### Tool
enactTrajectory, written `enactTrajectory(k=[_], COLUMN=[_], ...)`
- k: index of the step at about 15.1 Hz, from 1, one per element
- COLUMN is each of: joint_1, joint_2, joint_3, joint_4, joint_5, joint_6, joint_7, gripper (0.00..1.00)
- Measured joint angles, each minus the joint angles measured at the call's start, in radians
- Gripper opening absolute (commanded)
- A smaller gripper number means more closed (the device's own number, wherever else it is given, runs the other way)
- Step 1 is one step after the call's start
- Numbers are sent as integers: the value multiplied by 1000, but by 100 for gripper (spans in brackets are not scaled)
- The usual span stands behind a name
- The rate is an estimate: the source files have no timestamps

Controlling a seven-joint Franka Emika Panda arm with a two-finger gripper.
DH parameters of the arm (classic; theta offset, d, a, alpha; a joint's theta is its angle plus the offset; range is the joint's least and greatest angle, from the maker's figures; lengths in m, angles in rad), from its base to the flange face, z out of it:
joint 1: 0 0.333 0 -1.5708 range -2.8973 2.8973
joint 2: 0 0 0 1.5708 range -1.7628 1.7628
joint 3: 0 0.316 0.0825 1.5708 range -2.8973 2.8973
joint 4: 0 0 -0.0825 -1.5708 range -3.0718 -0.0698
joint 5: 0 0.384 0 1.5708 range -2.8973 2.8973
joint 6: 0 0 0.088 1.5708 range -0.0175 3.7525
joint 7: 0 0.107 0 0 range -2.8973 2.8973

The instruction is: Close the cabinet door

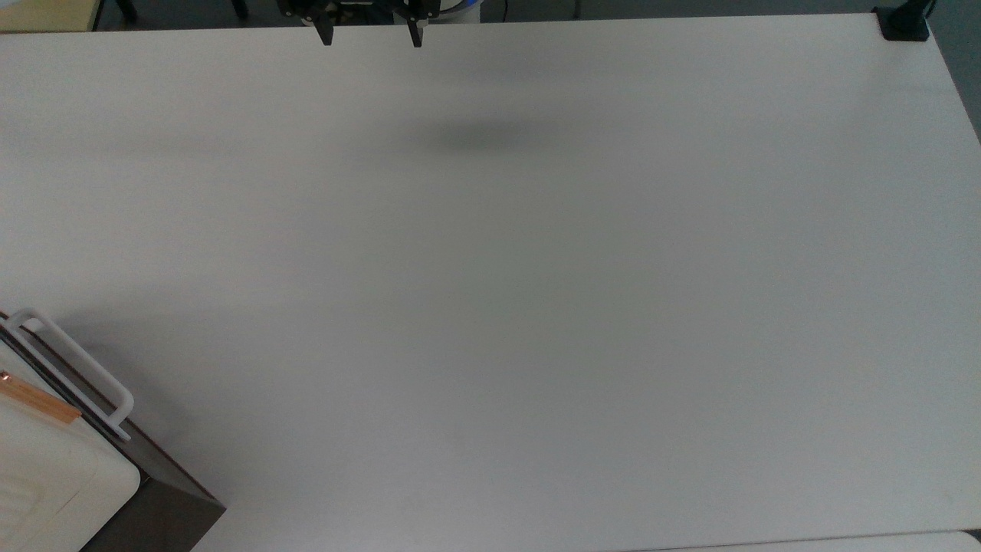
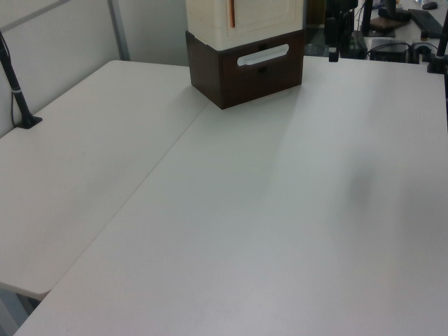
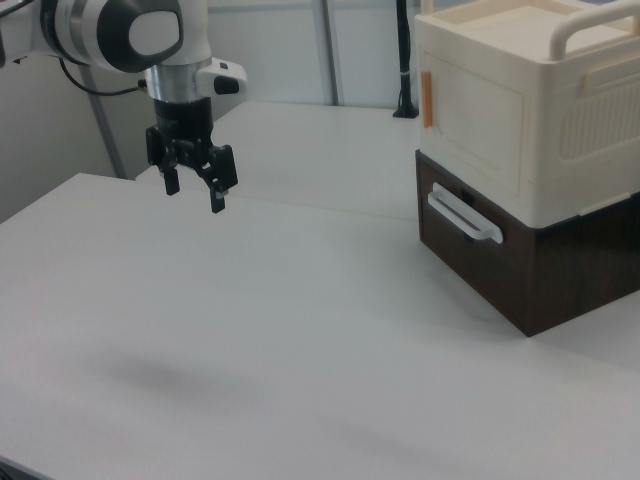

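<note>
- Upper right of the right view: the cabinet door [image 3: 478,112] is the cream front panel of the white cabinet [image 3: 560,100], w/ a copper-orange strip [image 3: 428,99] on its edge. It looks flush w/ the box already, so prob. shut or v. nearly.
- Same door sits at the top centre of the left view [image 2: 262,14] and at the lower-left corner of the top view, where the strip [image 1: 34,399] pokes out.
- Handling guess: thin, stiff, light plastic on a hinge. No real grab needed imo, a flat push on the face near the strip edge should do it. Go gentle, the box could slide.
- Under it: dark brown drawer unit [image 3: 520,265] w/ a white bar handle [image 3: 463,216]. Not the target.
- The gripper [image 3: 194,187] hangs in the upper left of the right view, fingers spread apart, holding nothing, well away from the cabinet.
- It's at the top edge of the top view [image 1: 369,34].
- All on a white table [image 3: 250,360].
</note>
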Motion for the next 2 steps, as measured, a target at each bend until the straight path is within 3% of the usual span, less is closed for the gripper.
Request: enactTrajectory(k=[2], joint_1=[0], joint_2=[0], joint_3=[0], joint_4=[1], joint_5=[0], joint_6=[0], joint_7=[0], gripper=[100])
